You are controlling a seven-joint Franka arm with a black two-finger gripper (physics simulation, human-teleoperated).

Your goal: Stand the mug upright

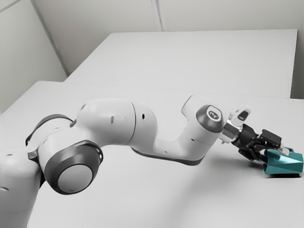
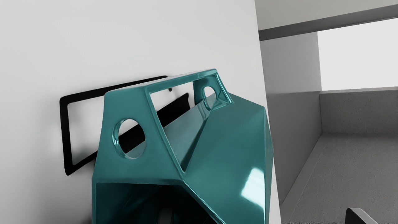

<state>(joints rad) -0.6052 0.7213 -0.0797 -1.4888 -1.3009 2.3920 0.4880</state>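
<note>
One teal mug (image 1: 285, 164), lying on its side on the table (image 1: 228, 190) at the exterior view's right, mouth towards my gripper (image 1: 274, 155). Two fingers (image 2: 357, 216), spread wide: one inside the mouth, one outside, well apart from the wall, no grip! Two round holes in the handle (image 2: 161, 81). One badge (image 1: 213, 114) on the arm, too small to read. Table edge (image 2: 263, 77) runs beyond the mug; tabletop stretches out behind my arm (image 1: 109, 121).

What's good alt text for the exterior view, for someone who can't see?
A teal mug lies on its side near the exterior view's right edge, with a white robot arm reaching its black jaws to it across a pale table.
</note>
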